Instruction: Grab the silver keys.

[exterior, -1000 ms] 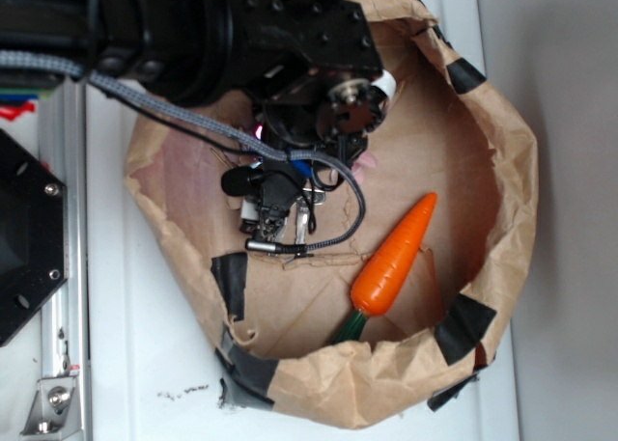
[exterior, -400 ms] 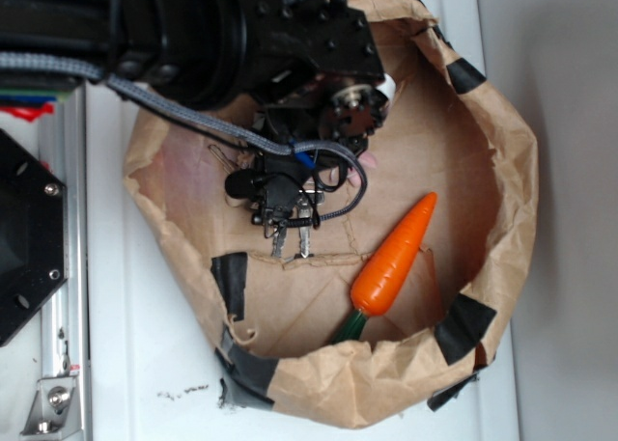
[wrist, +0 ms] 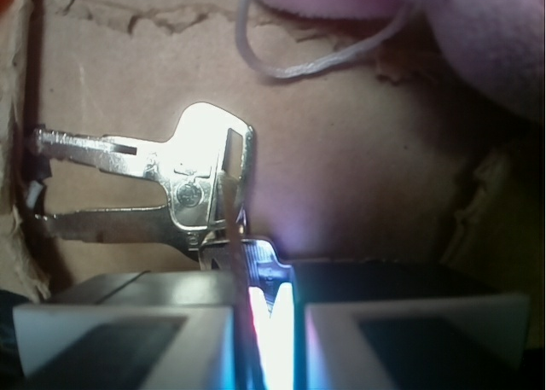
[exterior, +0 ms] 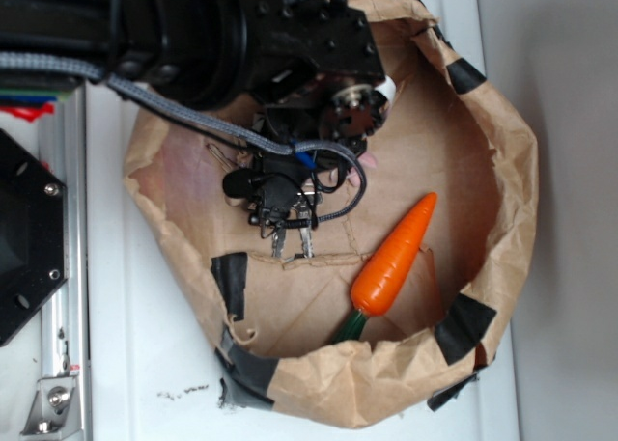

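The silver keys [wrist: 175,185] are a small shiny bunch against the brown paper. One key's head is pinched between my white fingers [wrist: 128,330], and two key blades stick out to the left. My gripper [wrist: 266,322] is shut on that key. From the exterior view the keys [exterior: 293,238] poke out below the black gripper [exterior: 282,209], inside the paper bowl left of its middle.
An orange carrot [exterior: 393,258] with a green stem lies right of the keys. A crumpled brown paper bowl [exterior: 512,171] with black tape patches surrounds everything. Something pink and fuzzy [wrist: 482,32] with a white string [wrist: 324,59] lies just beyond the keys. A black mount [exterior: 24,238] stands at the left.
The gripper and the keys have hardly shifted. The two key blades now stick out clear of the fingers. The gripper has closed in the last half second.
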Robot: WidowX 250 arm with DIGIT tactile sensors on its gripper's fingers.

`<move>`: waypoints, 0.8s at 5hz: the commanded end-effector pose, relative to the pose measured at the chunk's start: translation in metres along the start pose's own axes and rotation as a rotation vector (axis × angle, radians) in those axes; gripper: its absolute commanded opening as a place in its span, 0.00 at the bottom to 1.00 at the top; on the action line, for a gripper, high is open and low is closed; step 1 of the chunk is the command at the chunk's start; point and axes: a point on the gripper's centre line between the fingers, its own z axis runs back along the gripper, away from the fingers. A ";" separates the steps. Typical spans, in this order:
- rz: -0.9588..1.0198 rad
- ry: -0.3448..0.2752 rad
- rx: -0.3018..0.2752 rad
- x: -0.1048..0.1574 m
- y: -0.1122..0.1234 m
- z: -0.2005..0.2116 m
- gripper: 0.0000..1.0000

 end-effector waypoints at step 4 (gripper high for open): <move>0.005 -0.082 -0.324 -0.021 -0.009 0.144 0.00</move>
